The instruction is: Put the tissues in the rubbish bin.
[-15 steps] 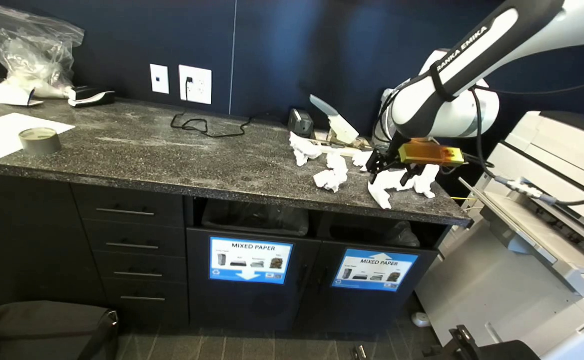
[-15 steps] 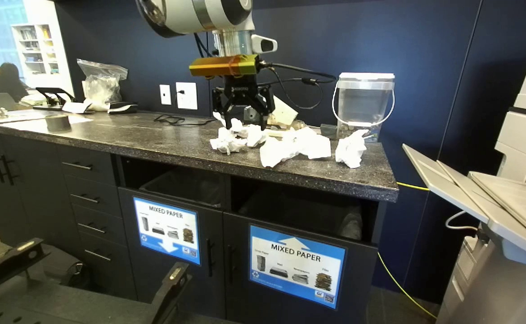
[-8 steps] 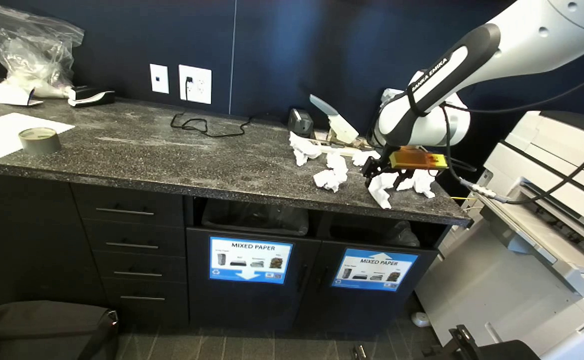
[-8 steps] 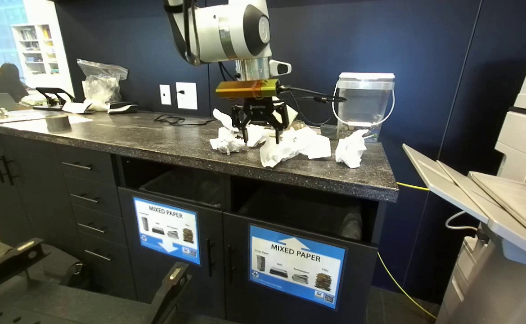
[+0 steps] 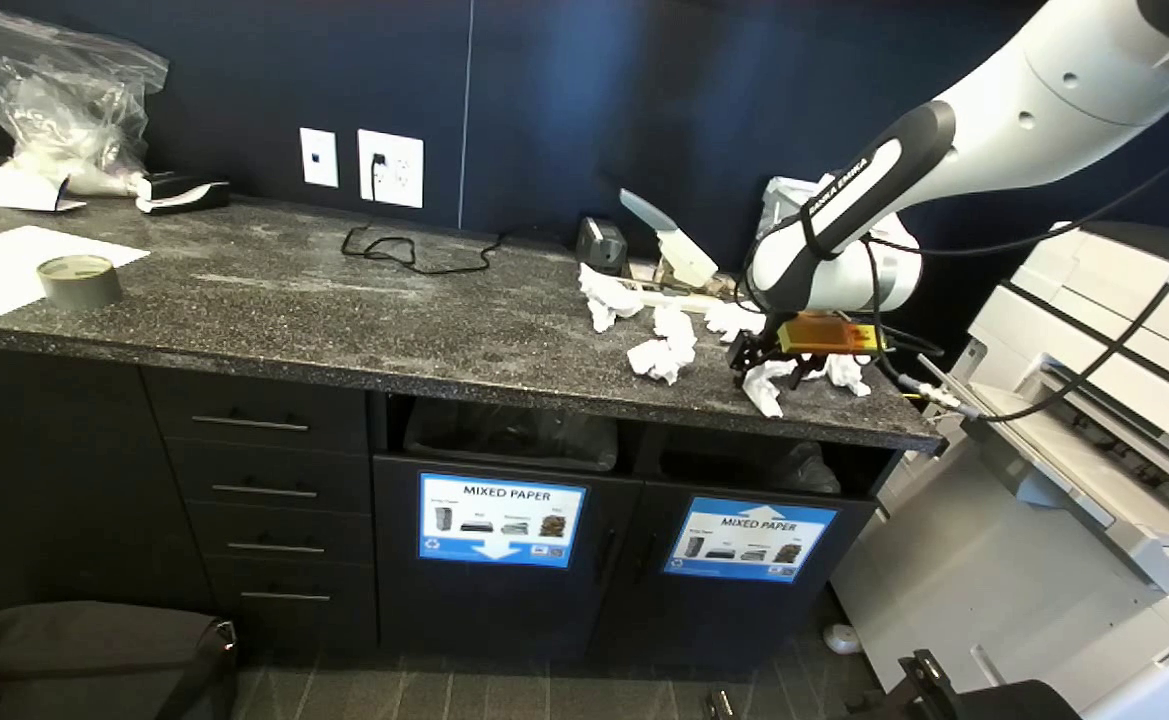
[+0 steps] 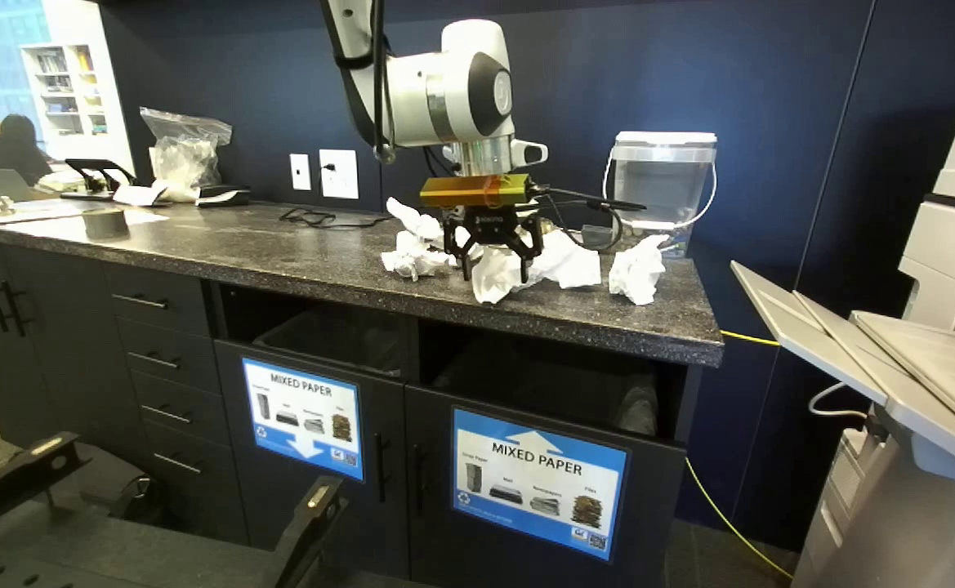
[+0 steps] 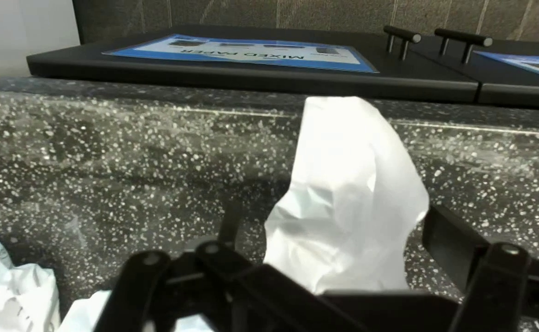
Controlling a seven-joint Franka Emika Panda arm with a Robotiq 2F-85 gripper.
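Note:
Several crumpled white tissues lie on the dark speckled counter near its right end. My gripper [image 5: 767, 383] [image 6: 495, 276] [image 7: 333, 223] is open and lowered around the tissue nearest the front edge [image 5: 763, 390] [image 6: 493, 282] [image 7: 343, 203]. In the wrist view one finger stands on each side of that tissue, with gaps on both sides. Other tissues [image 5: 662, 350] [image 6: 637, 269] lie to the sides and behind. The rubbish bin is the dark cabinet under the counter, with dark slots above front panels bearing blue and white labels [image 5: 749, 540] [image 6: 538, 482] [image 7: 251, 50]. Its inside is mostly dark.
A translucent bucket [image 6: 663, 184] stands behind the tissues. A pale hinged object [image 5: 684, 255] and a small dark box [image 5: 601, 245] are at the wall. A printer [image 6: 951, 286] stands to the right. A tape roll [image 5: 80, 283] and clear bag [image 5: 74, 120] are far left.
My gripper has moved down and to the right, from above the tissues to around the front one. It has stayed open. The tissues show little or no movement.

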